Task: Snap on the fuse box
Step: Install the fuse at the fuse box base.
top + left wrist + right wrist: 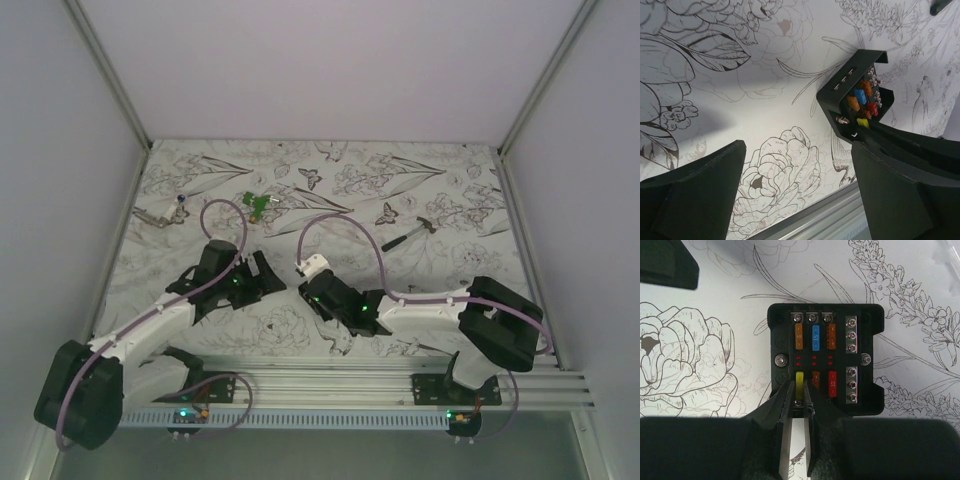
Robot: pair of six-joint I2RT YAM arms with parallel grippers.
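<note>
**Right fingers [785, 407] nosed into fuse box [826, 359], left fingers [705, 185] released**

Right fingers nearly closed, tips flanking the yellow fuse [799, 381] at the box's 7 o'clock in the right wrist view. Can't tell whether they actually pinch it. Fuse box lies flat on the floral tabletop [420, 190], fuses facing up and exposed, near mid-tabletop and slightly toward 6 o'clock in the top view. Left fingers spread wide with nothing between them, just beside the box at its 9 o'clock and not touching it.
</note>
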